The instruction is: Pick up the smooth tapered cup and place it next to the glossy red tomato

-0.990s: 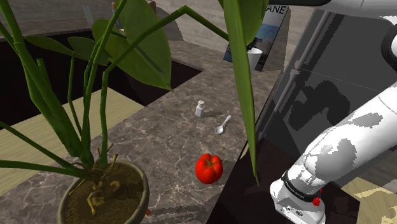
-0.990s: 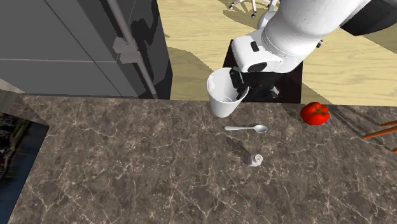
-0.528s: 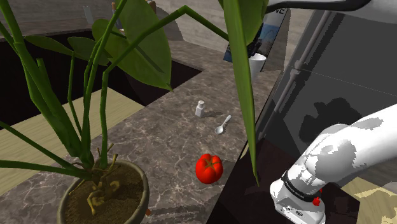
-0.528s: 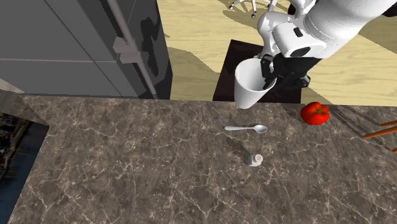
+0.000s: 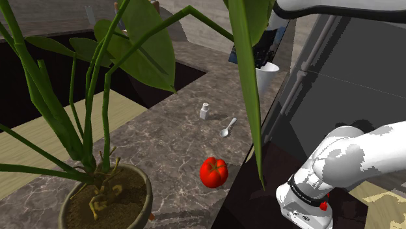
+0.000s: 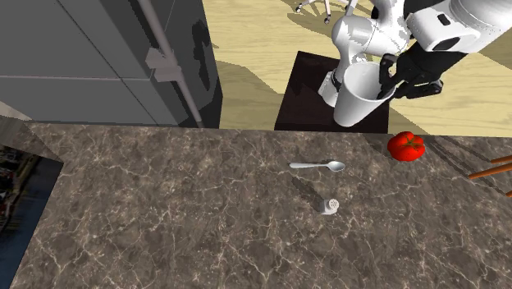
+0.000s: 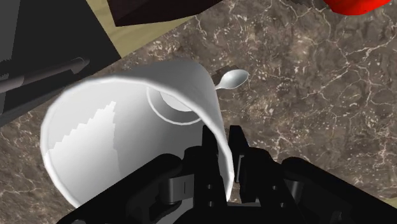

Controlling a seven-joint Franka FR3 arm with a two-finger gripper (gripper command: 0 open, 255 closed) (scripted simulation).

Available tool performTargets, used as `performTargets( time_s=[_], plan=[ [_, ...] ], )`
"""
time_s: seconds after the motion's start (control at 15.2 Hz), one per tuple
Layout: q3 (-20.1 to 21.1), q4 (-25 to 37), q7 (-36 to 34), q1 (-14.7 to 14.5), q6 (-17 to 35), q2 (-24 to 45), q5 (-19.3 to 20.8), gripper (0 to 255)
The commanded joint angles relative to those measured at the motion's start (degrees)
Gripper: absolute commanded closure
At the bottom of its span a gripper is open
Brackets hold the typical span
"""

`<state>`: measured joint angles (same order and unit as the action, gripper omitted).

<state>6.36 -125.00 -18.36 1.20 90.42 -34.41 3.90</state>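
Observation:
A plain white tapered cup [image 6: 359,96] hangs in the air above the counter's edge, just left of the red tomato [image 6: 407,145] in the second exterior view. My black gripper [image 6: 388,76] is shut on the cup's rim, one finger inside and one outside. In the wrist view the gripper [image 7: 221,139] clasps the cup [image 7: 121,127] wall, with the tomato [image 7: 356,5] further ahead. The shoulder view has the cup [image 5: 267,76] partly behind a leaf, well beyond the tomato [image 5: 213,172].
A white spoon [image 6: 318,166] and a small shaker [image 6: 329,204] lie on the dark marbled counter [image 6: 164,222]. A big potted plant [image 5: 104,195] stands near the tomato. Grey cabinet fronts [image 6: 90,57] flank the counter, and my dark stand [image 6: 308,90] sits behind it.
The arm has carried the cup to the second exterior view's right, from above the spoon to close by the tomato. The grip has stayed shut.

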Motion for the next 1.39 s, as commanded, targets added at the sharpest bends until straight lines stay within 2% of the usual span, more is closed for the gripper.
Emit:
performTargets(
  time_s=[0.0, 1.32],
  plan=[
    [2.0, -2.2, -2.4, -1.1, -1.2, -3.2, -1.5, 255],
    [2.6, -18.6, -3.9, -1.7, 13.6, -4.7, -2.0, 255]
  ],
)
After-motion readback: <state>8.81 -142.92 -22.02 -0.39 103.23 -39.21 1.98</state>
